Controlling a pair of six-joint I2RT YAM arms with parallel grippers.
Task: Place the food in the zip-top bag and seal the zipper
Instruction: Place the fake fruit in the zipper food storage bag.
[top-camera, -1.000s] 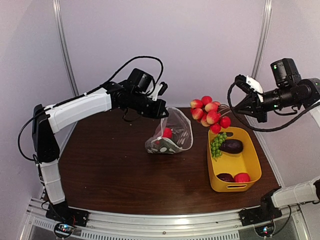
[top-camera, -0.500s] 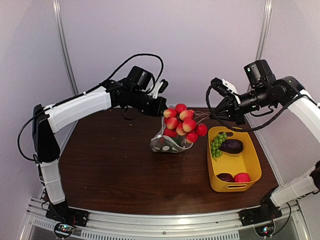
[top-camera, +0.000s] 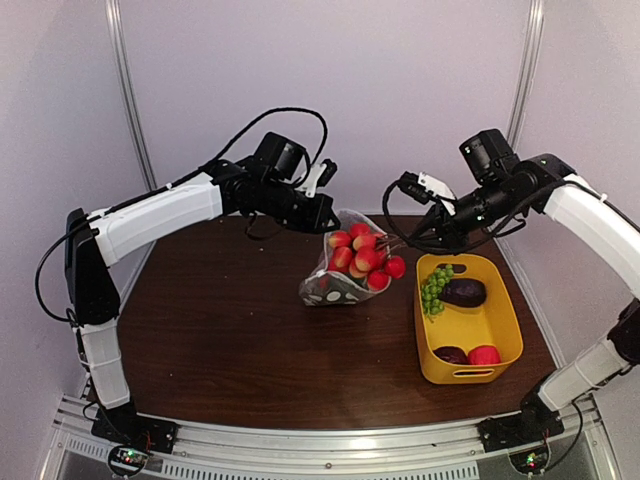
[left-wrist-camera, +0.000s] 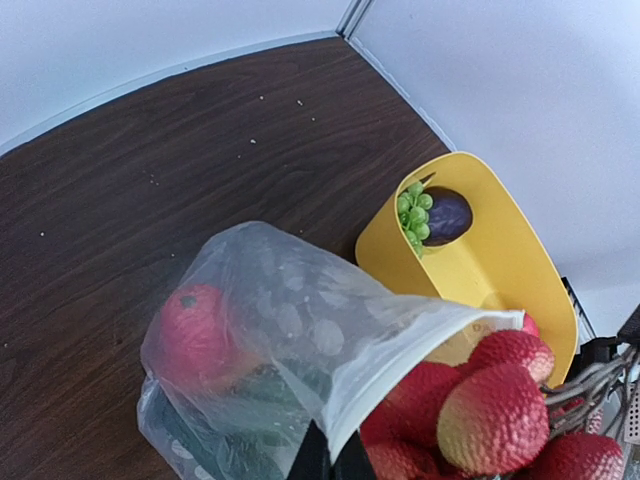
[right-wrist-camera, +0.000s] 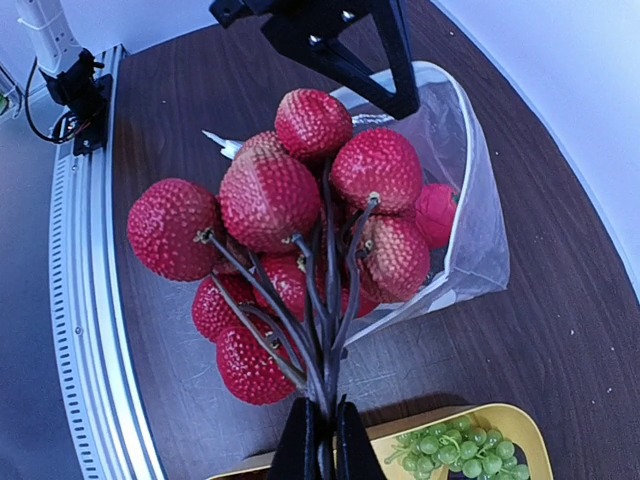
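Near the back of the table (top-camera: 220, 330), the zip-top bag (top-camera: 325, 290) stands up with its mouth wide open. My left gripper (left-wrist-camera: 330, 458) is pinched closed on the top edge of the bag and holds it up. The bottom of the bag rests on the table. Through the clear side I can see a red toy fruit (left-wrist-camera: 195, 335) in the bag, with something green (left-wrist-camera: 250, 395) under it.

My right gripper (right-wrist-camera: 320, 440) is clamped tight on the brown stems of a bunch of bumpy red fruits (right-wrist-camera: 300, 230). The bunch hangs right at the mouth of the bag. Some of its fruits look to be past the rim and some are outside. I cannot tell how far in it is.

To the right of the bag sits the yellow tub (top-camera: 470, 375), near the bag but not touching it. At its far end lie the green grapes (top-camera: 434, 288) and the dark purple eggplant (top-camera: 463, 292), touching each other. At its near end a red piece (top-camera: 484, 355) and a dark piece (top-camera: 450, 354) lie side by side.
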